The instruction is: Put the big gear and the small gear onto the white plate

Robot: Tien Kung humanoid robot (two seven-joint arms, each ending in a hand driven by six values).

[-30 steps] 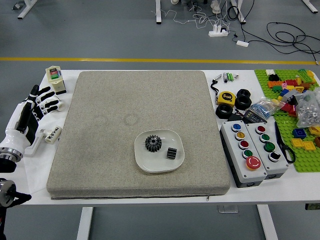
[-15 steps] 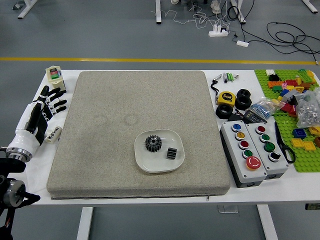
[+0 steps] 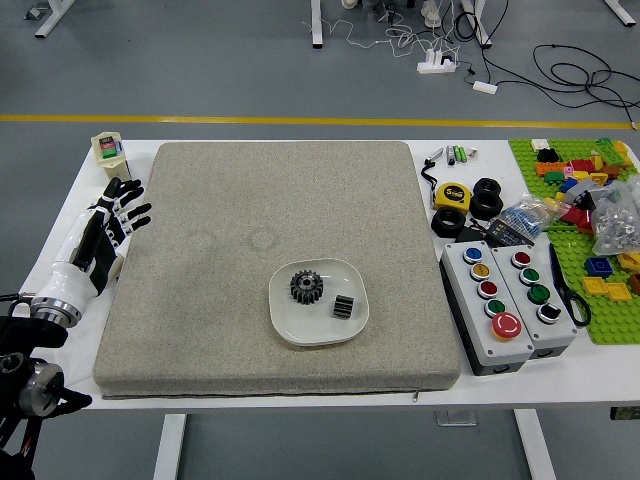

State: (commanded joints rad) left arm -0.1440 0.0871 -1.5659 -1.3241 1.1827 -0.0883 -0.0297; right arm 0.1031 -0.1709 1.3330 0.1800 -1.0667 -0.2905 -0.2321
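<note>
Well, toothed big gear (image 3: 307,287), ribbed small gear (image 3: 343,307) on rounded-square white plate (image 3: 308,328); left fingers (image 3: 136,211) apart.

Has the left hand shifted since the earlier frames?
Yes, the left hand has moved right, toward the gray mat: its fingertips were short of the mat's left edge before and now reach it.

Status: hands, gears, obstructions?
Left hand open, empty, at the mat's left edge; right out of view. Big gear, small gear on plate. Nothing over plate.
</note>
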